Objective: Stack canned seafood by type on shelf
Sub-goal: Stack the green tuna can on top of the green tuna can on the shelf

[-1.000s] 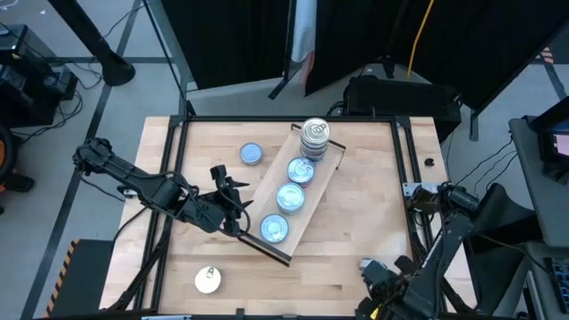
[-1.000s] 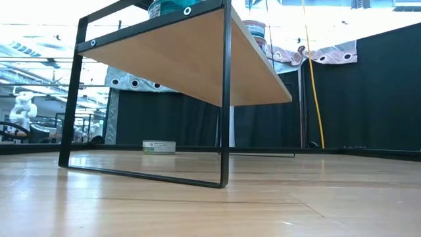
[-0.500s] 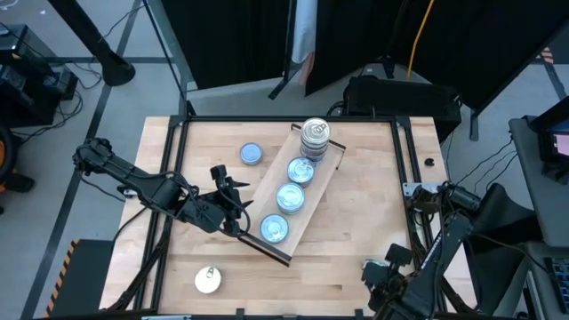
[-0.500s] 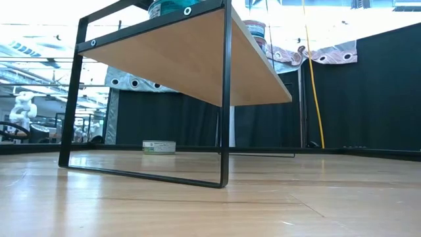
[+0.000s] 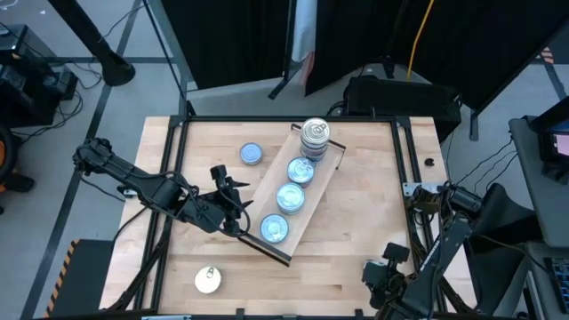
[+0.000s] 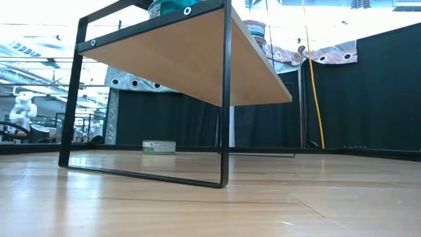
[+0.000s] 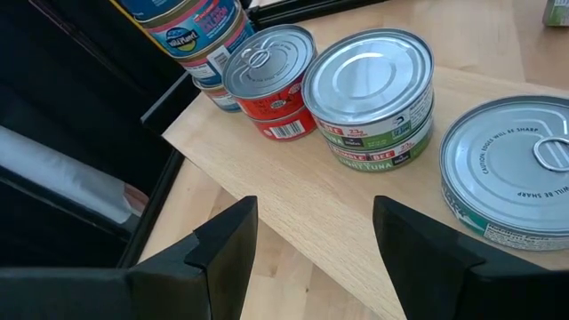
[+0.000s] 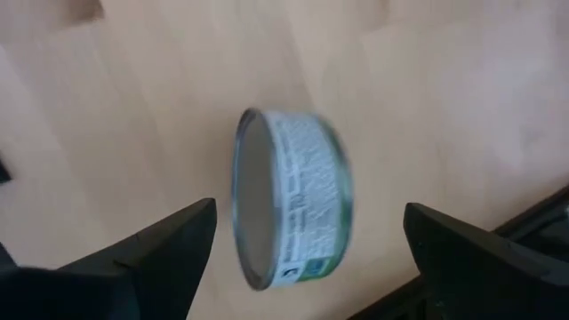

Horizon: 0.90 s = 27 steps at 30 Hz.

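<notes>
The shelf [image 5: 296, 191] lies slantwise mid-table. On it stand a tall stack of tins [image 5: 314, 135] at its far end and a row of silver-topped tins [image 5: 290, 197]. The left wrist view shows a green-labelled pair [image 7: 373, 93] and a red tin [image 7: 267, 80]. Loose tins sit on the table, a blue-topped tin [image 5: 252, 154] and a cream-topped tin [image 5: 207, 280]. My left gripper [image 7: 311, 253] hangs open beside the shelf's left edge, holding nothing. My right gripper [image 8: 311, 213] is open near the table's near right corner. A green-labelled tin [image 8: 289, 209] shows blurred between its fingers, turned on edge and touching neither.
The black frame rails [image 5: 178, 169] run along the table's left and right sides. Bare wood lies between the shelf and the right rail. In the low view the shelf's underside [image 6: 197, 59] fills the upper part, and one tin [image 6: 158, 146] stands far back.
At the near right corner my right gripper has rolled about its own axis and sunk a little toward the table. My left arm and the tins on the shelf have kept still.
</notes>
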Motion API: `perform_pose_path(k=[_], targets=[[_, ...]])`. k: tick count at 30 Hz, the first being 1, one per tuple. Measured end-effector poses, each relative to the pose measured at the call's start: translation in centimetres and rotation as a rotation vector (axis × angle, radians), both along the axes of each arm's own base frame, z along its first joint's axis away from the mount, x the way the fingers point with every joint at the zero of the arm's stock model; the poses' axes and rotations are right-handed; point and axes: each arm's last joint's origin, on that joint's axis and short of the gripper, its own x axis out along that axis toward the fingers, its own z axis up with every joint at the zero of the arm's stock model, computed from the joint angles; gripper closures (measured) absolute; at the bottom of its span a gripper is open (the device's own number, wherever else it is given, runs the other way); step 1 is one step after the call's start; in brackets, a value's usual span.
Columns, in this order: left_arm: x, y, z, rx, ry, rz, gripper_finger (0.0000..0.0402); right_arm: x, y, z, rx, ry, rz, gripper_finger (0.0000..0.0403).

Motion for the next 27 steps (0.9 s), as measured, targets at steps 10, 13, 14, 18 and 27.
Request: perform_pose_path(k=[10,13,14,18,27], targets=[[0.0,0.0,0.0,0.000,0.000,0.000,0.0175,-0.1,-0.5,-2.9,0.034,-0.004,-0.019,0.0065],[0.0,0.0,0.0,0.000,0.000,0.000,0.0175,0.2,-0.5,-3.5,0.061,-0.017,-0.025,0.0078],[0.0,0.0,0.0,0.001,0.000,0.000,0.0175,0.3,-0.5,-3.5,0.063,-0.022,-0.027,0.0084],[0.0,0.0,0.0,0.001,0.001,-0.001,0.0175,0.3,-0.5,-3.5,0.063,-0.029,-0.050,0.0124],[0.0,0.0,0.0,0.002,0.002,-0.001,0.0175,0.2,-0.6,-2.9,0.089,-0.051,-0.104,0.0250]])
